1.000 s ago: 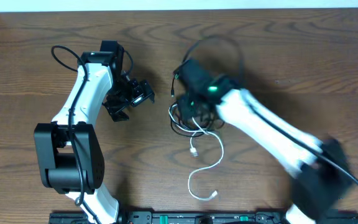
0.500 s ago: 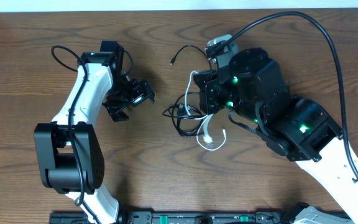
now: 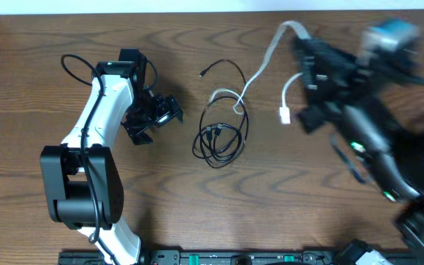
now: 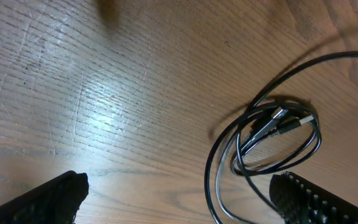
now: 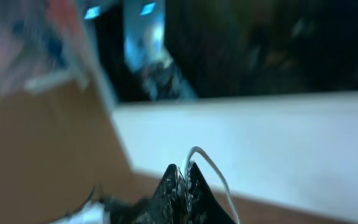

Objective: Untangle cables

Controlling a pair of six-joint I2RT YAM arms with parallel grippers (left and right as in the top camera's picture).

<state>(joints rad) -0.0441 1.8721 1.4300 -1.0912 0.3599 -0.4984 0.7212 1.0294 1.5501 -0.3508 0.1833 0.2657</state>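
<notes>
The cables are thin, light and springy, so they will bend with a pull but tend to keep a curved shape. The white cable (image 3: 259, 69) runs up and to the right from the middle of the table (image 3: 175, 213) to the right gripper (image 5: 182, 169). In the right wrist view the fingers are pressed together and the white cord comes out between their tips, so this gripper is clamped on it. One white plug (image 3: 284, 115) hangs free below the arm (the arm is blurred in the overhead view, so I cannot see the exact place of the grip there).

The two black cables (image 3: 216, 133) lie on the wood as a small flat coil of several loops, with their metal plug ends (image 4: 278, 121) inside the ring. One black tail goes toward the far side and ends in a small plug (image 3: 204, 73). The lower end of the white cable makes a small loop at the top edge of this coil, and I cannot tell if it is threaded through the black loops or only lies on them.

The left gripper (image 3: 157, 114) hangs just left of the coil, its fingers wide apart and holding nothing.

In my judgement the smooth jacket may slide between the pads, so a hold near a plug is safer. The coil is staying down alone and probably needs no pinning.

I can read no brand, label or writing anywhere.
</notes>
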